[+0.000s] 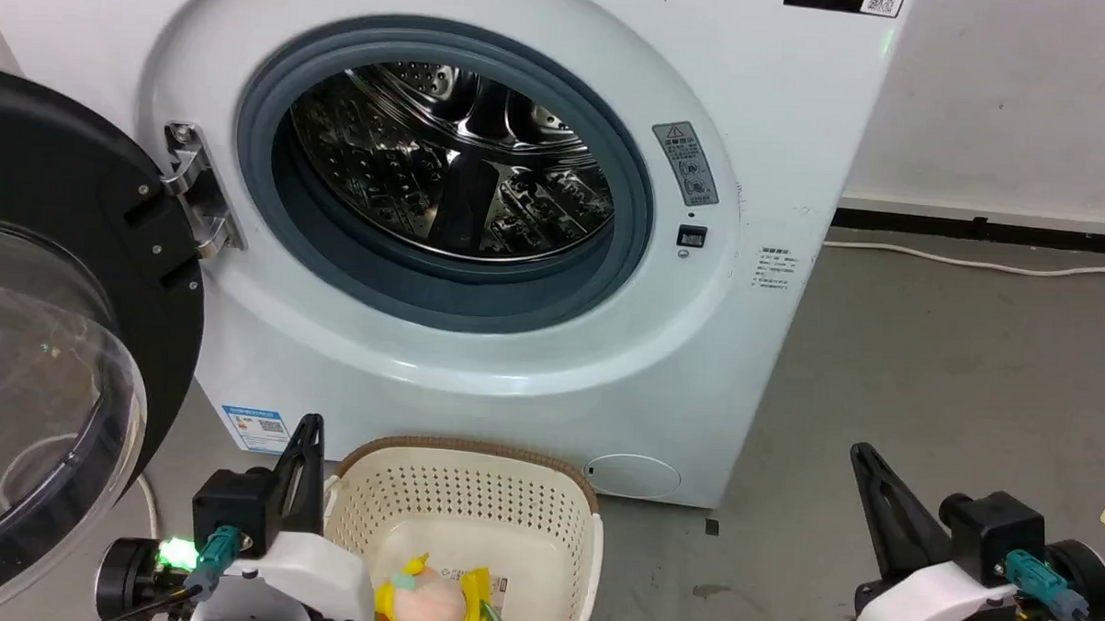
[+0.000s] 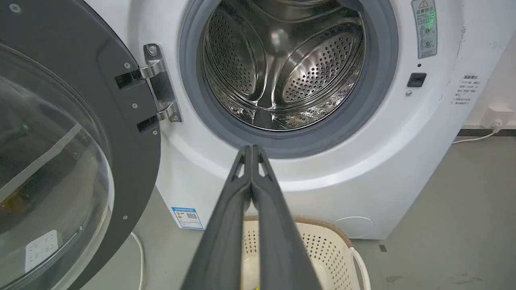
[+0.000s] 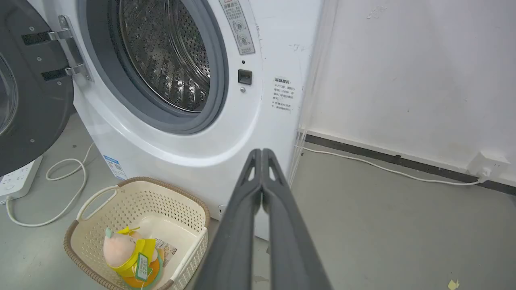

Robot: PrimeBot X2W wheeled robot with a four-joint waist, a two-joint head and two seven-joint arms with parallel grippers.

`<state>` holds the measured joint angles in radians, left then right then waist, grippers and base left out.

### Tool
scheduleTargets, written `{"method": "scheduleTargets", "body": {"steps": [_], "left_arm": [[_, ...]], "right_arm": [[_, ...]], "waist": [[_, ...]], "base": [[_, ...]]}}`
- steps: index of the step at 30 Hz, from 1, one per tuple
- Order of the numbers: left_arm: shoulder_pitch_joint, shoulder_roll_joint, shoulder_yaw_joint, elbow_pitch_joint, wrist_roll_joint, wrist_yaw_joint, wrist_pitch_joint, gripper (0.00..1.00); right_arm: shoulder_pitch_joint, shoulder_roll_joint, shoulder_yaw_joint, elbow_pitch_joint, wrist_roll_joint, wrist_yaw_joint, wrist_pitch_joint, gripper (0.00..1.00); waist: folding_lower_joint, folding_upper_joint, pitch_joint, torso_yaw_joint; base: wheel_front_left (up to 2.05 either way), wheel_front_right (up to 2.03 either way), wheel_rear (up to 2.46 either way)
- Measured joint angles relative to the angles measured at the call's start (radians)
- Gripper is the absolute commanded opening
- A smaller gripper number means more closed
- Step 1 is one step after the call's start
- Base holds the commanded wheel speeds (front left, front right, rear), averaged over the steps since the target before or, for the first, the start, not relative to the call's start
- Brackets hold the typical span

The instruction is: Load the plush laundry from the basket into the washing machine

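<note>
The plush laundry (image 1: 432,605) (image 3: 129,255), peach-pink head with a yellow top, lies inside the cream basket (image 1: 472,496) (image 3: 173,201) (image 2: 330,249) on the floor in front of the white washing machine (image 1: 697,371) (image 2: 363,177) (image 3: 225,137). The machine's black-rimmed door (image 1: 46,330) (image 2: 60,141) stands swung open to the left, baring the steel drum (image 1: 452,160) (image 2: 282,60). My left gripper (image 1: 309,426) (image 2: 252,148) is shut and empty, just left of the basket. My right gripper (image 1: 862,452) (image 3: 262,151) is shut and empty, well right of the basket above the floor.
A white cable (image 3: 64,189) and a power strip (image 3: 18,181) lie on the grey floor under the open door. Another cable (image 1: 977,263) runs along the wall's dark skirting at the right. Open floor (image 1: 927,388) spreads right of the machine.
</note>
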<state>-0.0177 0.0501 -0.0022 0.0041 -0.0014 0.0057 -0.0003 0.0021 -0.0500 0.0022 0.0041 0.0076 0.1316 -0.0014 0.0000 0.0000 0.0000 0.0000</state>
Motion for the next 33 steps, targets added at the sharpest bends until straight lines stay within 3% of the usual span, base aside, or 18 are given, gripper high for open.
{"method": "scheduleTargets", "body": {"steps": [33], "left_arm": [[0.000,0.000,0.000,0.000,0.000,0.000,0.000,0.00]], "right_arm": [[0.000,0.000,0.000,0.000,0.000,0.000,0.000,0.00]], "waist": [[0.0000,0.0000,0.000,0.000]], "base": [[0.00,0.00,0.00]]}}
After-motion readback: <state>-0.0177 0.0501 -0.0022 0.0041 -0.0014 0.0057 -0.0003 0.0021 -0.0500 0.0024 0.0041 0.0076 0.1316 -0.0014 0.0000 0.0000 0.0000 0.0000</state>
